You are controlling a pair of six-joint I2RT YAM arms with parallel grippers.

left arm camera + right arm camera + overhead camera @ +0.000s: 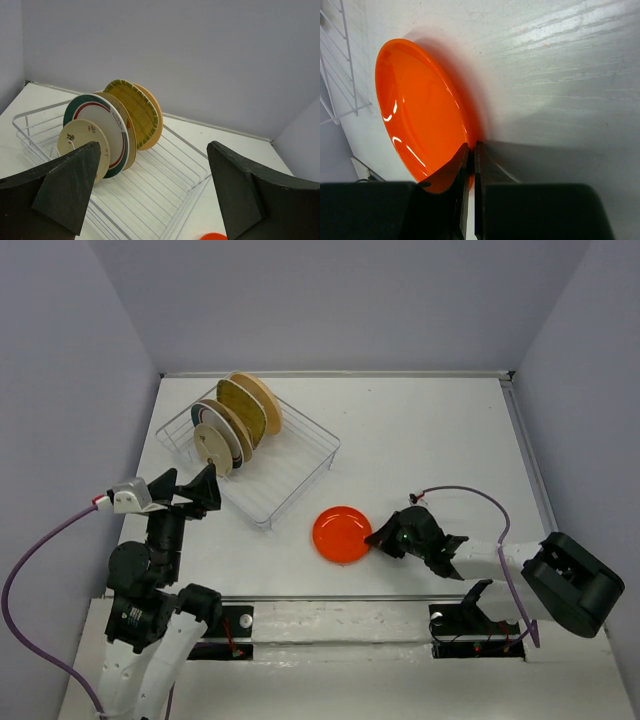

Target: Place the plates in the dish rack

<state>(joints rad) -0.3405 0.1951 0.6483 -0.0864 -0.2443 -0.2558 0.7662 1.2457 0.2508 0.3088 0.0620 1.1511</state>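
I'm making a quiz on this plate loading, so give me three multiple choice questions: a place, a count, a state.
1. Where is the red-orange plate? A stacked on another plate; B on the table beside the dish rack; C inside the rack.
2. How many plates stand in the rack? A three; B seven; C five.
3. The right gripper is: A shut on the red-orange plate's rim; B wide open; C out of view.
Answers: 1 B, it lies outside the wires. 2 C, five stand on edge. 3 A, its jaws pinch the rim.
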